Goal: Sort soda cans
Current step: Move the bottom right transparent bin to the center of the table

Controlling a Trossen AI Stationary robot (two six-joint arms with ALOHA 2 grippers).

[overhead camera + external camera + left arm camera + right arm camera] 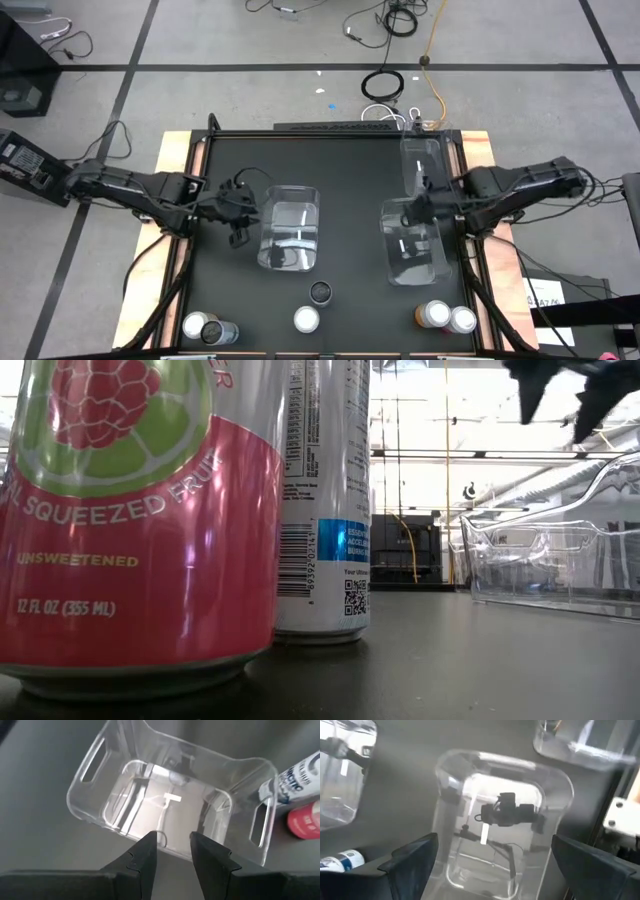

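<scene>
Six soda cans stand upright on their bases along the table's near edge: two at the left (208,328), a dark-topped one (322,292) and a silver-topped one (306,319) in the middle, and an orange one (433,314) beside a silver-topped one (461,320) at the right. The low view shows a pink can (130,520) close up and a white can (325,500) behind it. My left gripper (238,212) (172,855) is open by a narrow gap, above the left rim of the left clear bin (290,228). My right gripper (420,205) (495,862) is wide open above the right clear bin (415,242).
A third clear bin (420,160) stands at the table's far right, just beyond the right bin. The black table top (345,170) is bare between and beyond the two middle bins. Wooden rails (175,160) edge the table. Cables lie on the floor past the far edge.
</scene>
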